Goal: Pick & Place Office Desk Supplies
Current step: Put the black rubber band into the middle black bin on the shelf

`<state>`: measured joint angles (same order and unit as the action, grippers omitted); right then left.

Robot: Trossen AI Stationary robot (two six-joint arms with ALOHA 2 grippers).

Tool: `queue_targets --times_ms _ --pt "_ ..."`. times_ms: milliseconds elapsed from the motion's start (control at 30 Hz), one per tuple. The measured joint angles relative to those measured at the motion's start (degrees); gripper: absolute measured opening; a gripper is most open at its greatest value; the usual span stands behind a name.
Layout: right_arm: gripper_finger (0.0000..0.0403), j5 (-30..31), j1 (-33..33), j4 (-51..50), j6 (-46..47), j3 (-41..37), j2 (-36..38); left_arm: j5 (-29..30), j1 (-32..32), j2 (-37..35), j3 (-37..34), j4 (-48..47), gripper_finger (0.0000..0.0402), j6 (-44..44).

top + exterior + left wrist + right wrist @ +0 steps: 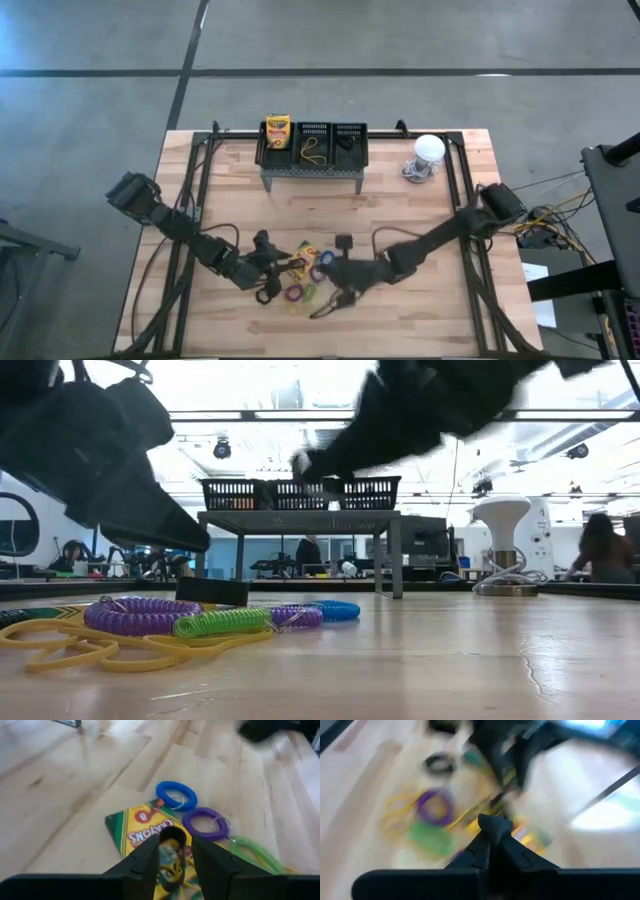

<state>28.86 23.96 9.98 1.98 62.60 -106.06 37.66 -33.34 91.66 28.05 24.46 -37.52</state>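
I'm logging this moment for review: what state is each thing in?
left gripper: part open, a black ring-like thing between its fingers, above the flat crayon box.
right gripper: shut, nothing visibly held, above the bands.
crayon box on the table: lying flat.
crayon box in the basket: standing in the left basket.
middle basket: holds a yellow band.
purple band: loose on the table.
blue band: loose, beside the box.

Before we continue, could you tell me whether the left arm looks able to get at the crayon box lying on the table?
Probably yes: the left gripper hangs right over the crayon box, with a black ring-like thing between its fingers. The right gripper is close by, though.
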Motion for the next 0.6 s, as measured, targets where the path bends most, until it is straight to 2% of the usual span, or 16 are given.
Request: queue_targets --times_ms 100,233,300,367,500,600 --pt "0.0013 1.4 -6.3 0.3 -8.3 3.6 2.2 3.1 -0.6 0.3 0.0 1.2 0.0122 0.0" --pt "0.0013 -0.1 -17.8 -0.1 -14.2 10.1 2.8 5.4 -0.8 1.2 0.0 1.0 0.0122 -0.3" --pt "0.0013 -1.9 -23.4 -1.7 -14.9 13.3 2.7 5.9 -0.8 1.9 0.0 1.1 0.0122 -0.3" --pt "0.0013 -4.6 -29.0 -4.8 -11.9 16.6 2.7 6.1 -0.9 2.3 0.0 1.0 0.0122 -0.3" --pt "0.0013 -17.3 -39.0 -15.0 -4.5 21.6 2.7 5.6 -0.9 3.1 0.0 1.0 0.0122 -0.4" --pt "0.0021 -26.6 -43.9 -17.1 0.2 23.0 2.0 5.2 -1.0 3.4 0.0 0.9 0.0122 -0.4"
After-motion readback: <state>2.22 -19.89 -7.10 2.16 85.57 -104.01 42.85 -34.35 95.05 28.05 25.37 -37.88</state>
